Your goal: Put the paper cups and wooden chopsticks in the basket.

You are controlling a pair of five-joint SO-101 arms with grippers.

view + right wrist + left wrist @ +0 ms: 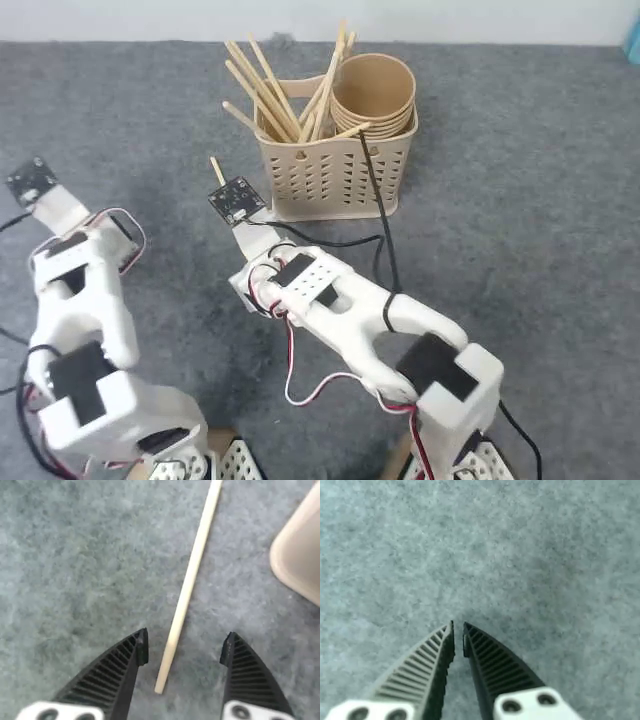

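Wooden chopstick [217, 170], in the high view, pokes out ahead of the right arm [330, 300], beside the basket [330, 185]. Left wrist view: left pincer [458, 630] nearly closed over bare tabletop [520, 555]. Right wrist view: right pincer [186, 642] wide, astride the chopstick's near end, its length running straight ahead.

A grey, felt-like mat [560, 200] covers the table from near edge to far, its nap mottled and evenly lit. A pale strip of wall [150, 20] runs along the far edge. A blue object [634, 40] sits at the far right corner, too little of it visible to tell what it is.
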